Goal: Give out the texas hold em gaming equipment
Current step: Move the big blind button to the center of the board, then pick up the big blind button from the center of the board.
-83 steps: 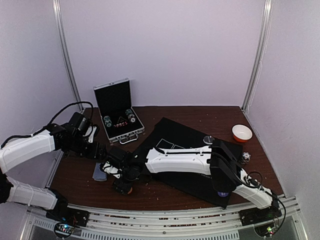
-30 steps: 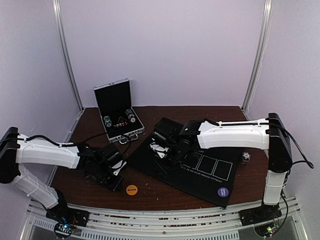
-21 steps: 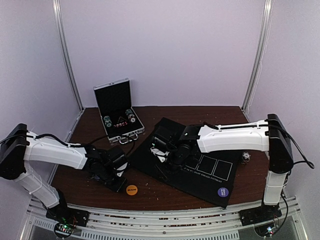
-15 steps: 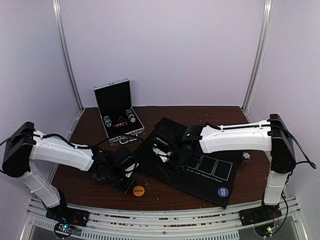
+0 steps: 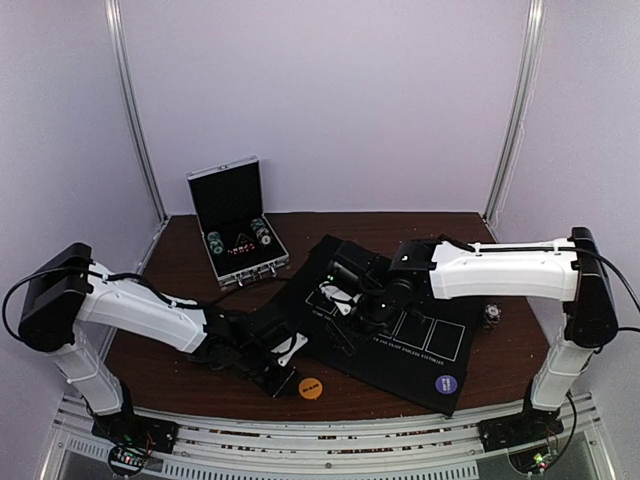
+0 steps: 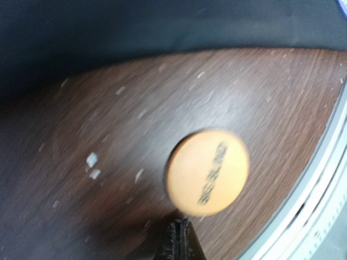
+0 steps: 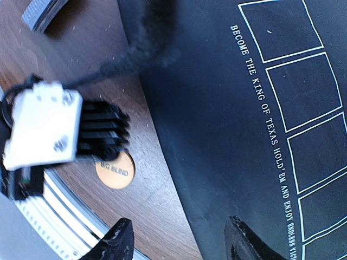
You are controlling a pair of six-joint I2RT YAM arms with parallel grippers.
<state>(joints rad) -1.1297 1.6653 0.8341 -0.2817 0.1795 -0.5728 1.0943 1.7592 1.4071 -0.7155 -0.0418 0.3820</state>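
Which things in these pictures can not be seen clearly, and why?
Top external: chips in the case, too small to count.
Top external: blue-purple button, too small to read.
Left wrist: lettering on the orange button, blurred.
Left wrist: left gripper, cut off by the bottom edge; only fingertips show.
Right wrist: printed sentence on the mat, cut off by the bottom edge.

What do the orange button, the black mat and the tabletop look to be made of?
Orange button: likely plastic, matte, a flat uniform disc with printed black lettering.
Black mat: probably fabric or felt, dull with white printed lines.
Tabletop: dark wood or wood-look laminate, visible grain, slight sheen.
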